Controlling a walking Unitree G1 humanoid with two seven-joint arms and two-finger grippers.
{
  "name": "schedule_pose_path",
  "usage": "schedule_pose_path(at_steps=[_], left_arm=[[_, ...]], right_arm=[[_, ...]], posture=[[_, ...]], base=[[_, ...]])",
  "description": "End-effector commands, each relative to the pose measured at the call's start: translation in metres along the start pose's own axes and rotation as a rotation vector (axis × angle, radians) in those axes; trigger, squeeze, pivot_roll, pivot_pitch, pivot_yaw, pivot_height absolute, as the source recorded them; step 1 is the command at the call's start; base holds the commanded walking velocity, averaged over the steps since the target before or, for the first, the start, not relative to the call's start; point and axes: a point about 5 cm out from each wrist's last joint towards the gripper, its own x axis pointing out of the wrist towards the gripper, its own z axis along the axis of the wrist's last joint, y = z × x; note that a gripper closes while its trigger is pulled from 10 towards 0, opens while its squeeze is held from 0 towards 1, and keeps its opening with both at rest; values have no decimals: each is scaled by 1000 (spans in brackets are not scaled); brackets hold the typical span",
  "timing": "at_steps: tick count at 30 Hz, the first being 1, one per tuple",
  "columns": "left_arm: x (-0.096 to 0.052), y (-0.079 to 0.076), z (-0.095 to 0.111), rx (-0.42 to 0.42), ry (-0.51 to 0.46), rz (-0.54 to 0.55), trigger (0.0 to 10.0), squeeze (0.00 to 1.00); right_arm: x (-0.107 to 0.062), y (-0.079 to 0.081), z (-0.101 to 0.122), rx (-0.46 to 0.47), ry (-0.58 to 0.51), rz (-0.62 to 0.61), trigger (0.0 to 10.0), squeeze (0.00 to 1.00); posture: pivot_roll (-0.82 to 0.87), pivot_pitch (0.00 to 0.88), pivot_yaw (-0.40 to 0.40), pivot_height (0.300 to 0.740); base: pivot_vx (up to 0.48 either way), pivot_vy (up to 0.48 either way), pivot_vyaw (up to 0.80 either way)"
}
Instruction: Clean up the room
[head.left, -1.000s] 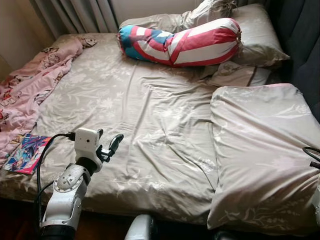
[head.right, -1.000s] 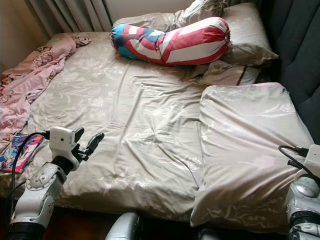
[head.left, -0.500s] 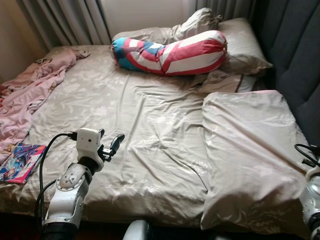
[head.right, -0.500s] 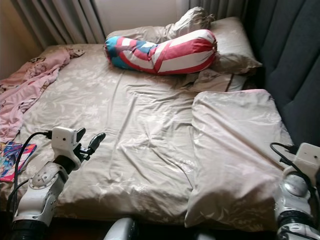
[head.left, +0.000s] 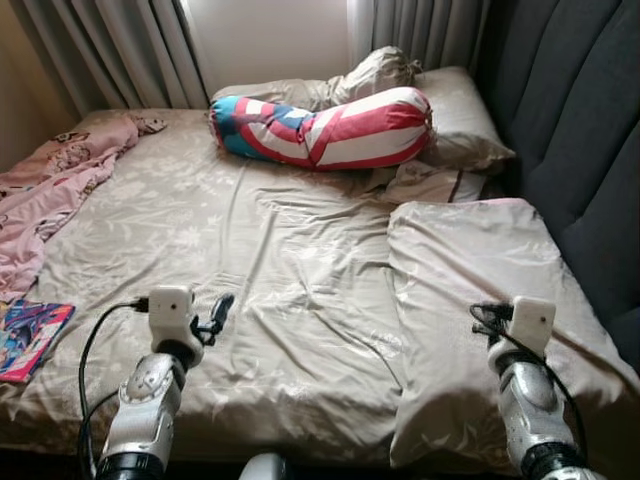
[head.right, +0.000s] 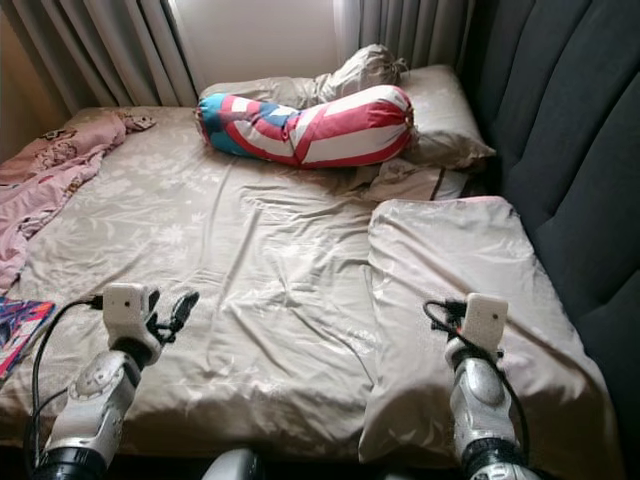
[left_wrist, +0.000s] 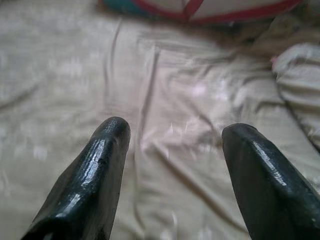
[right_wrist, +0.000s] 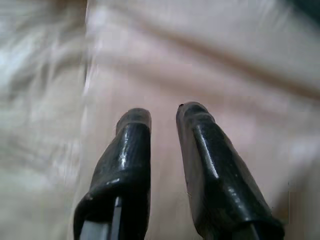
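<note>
A wide bed with a crumpled beige sheet (head.left: 270, 250) lies before me. A red, white and blue striped bolster (head.left: 320, 130) lies across its head. A large beige pillow (head.left: 470, 260) covers the right side. My left gripper (left_wrist: 175, 129) hangs open over the sheet near the front left, nothing between its fingers. My right gripper (right_wrist: 162, 114) hovers over the large pillow, its fingers close together and holding nothing; its wrist (head.left: 528, 322) stands above the pillow's front part. A pink blanket (head.left: 50, 185) lies bunched at the left edge, a colourful book (head.left: 25, 335) in front of it.
Beige pillows (head.left: 455, 115) are piled behind the bolster, and a smaller one (head.left: 430, 182) is wedged below it. A dark padded headboard (head.left: 590, 130) runs along the right. Grey curtains (head.left: 110, 50) hang behind the bed.
The camera has lifted and shifted, showing more of the wall and headboard. My right arm has moved into view over the large pillow. The left arm stays low over the sheet.
</note>
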Motion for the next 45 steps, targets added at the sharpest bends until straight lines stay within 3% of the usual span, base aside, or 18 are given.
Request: schedule_pose_path(at_steps=[1,2,4,8,9,13,17,19,23,32,39,45], left_arm=[[0,3,-8,-4,40,23,10000,0],[-2,4,-24,-26,115,32,10000,0],[-5,2,-36,-23,168,26,10000,0],[-10,-2,-55,-5,259,14,10000,0],[-15,-2,-67,-23,321,37,10000,0],[-25,9,-84,-103,407,146,10000,0],[-33,5,-97,-65,478,132,10000,0],[-44,-2,-113,-3,573,105,10000,0],[-50,-1,-120,-12,609,142,10000,0],[-55,15,-119,56,623,136,10000,0],[-54,15,-118,90,627,117,10000,0],[-55,15,-119,62,630,127,10000,0]], right_arm=[[-3,4,-13,-40,71,25,10000,0],[-10,8,-29,-92,130,74,10000,0],[-13,8,-36,-126,152,101,10000,0],[-18,4,-45,-106,191,90,10000,0],[-21,2,-52,-116,224,85,10000,0],[-25,-1,-61,-123,271,54,10000,0],[-26,-2,-63,-84,289,30,10000,0],[-31,0,-72,-33,323,10,10000,0],[-39,-5,-84,14,379,-35,10000,0],[-62,-7,-114,35,480,-63,10000,0],[-68,-4,-122,53,526,-59,10000,0],[-61,11,-117,34,513,-2,10000,0]], posture=[[-70,0,11,724],[-71,0,2,734],[-62,0,-5,740],[-68,0,-10,740],[-67,0,-16,740],[-74,0,-21,740],[-66,0,-31,740],[-90,0,-23,740],[-86,0,-16,740],[-119,0,50,740],[-108,0,38,740],[-134,0,43,740]], base=[[0,0,0],[0,0,0],[0,0,0],[0,0,0],[0,0,0],[0,0,0],[0,0,0],[0,0,0],[0,0,0],[0,0,0],[0,0,0],[0,0,0]])
